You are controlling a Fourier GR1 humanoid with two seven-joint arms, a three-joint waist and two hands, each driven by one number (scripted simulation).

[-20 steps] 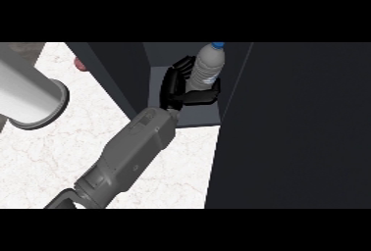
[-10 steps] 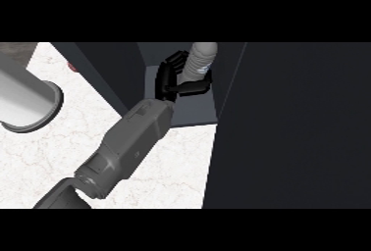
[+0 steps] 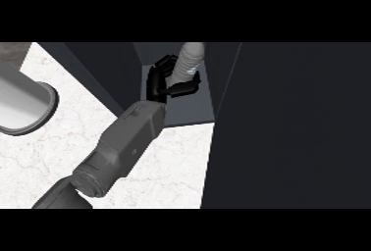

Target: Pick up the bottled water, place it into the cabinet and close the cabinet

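The bottled water (image 3: 191, 58) is a pale, clear bottle tilted in the cabinet's opening, its top cut off by the view's upper edge. My left hand (image 3: 162, 82) is curled round its lower part, thumb across the front, with the grey forearm (image 3: 127, 142) running up from the lower left. The dark cabinet (image 3: 101, 68) stands open, and the hand and bottle are just above its grey shelf floor (image 3: 190, 109). The cabinet's dark door (image 3: 290, 122) fills the right of the view. My right hand does not show.
A light grey cylindrical object (image 3: 18, 105) sits at the left edge over the white marble counter (image 3: 58, 147). The cabinet's left wall and the door flank the narrow opening.
My left hand has carried the bottle farther into the cabinet, upward in the view. The bottle's blue cap has passed out of the picture's top.
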